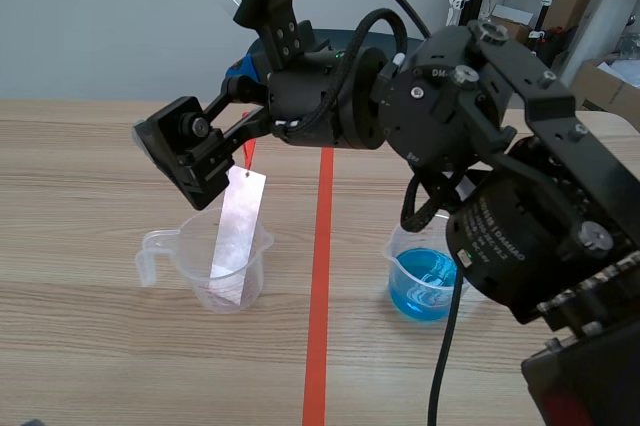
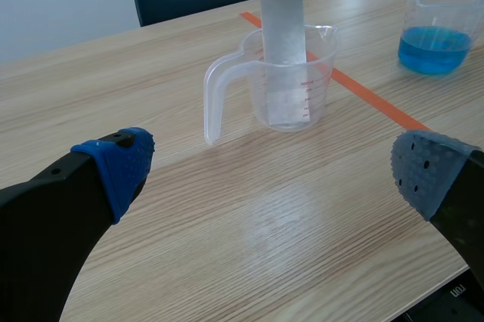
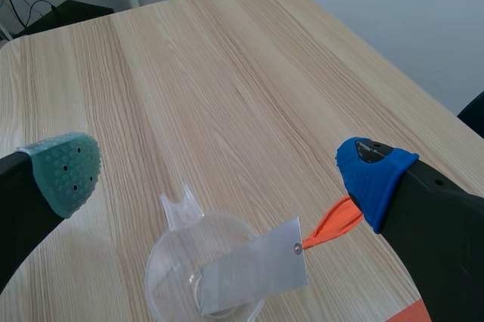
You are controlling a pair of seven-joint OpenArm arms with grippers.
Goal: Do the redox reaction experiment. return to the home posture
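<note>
1. Scene view: R gripper hangs over the clear cup, jaws wide. The metal strip stands tilted inside, leaning on the rim, so it looks let go, not held. The blue-liquid cup sits across the tape line.
2. L wrist view: L gripper is wide w/ nothing btwn its fingers. Clear cup + strip are ahead. Arm prob. parked out of the way.
3. R wrist view: the strip's orange tab is just beside the blue pad, no pinch. R arm prob. free to go home.
</note>
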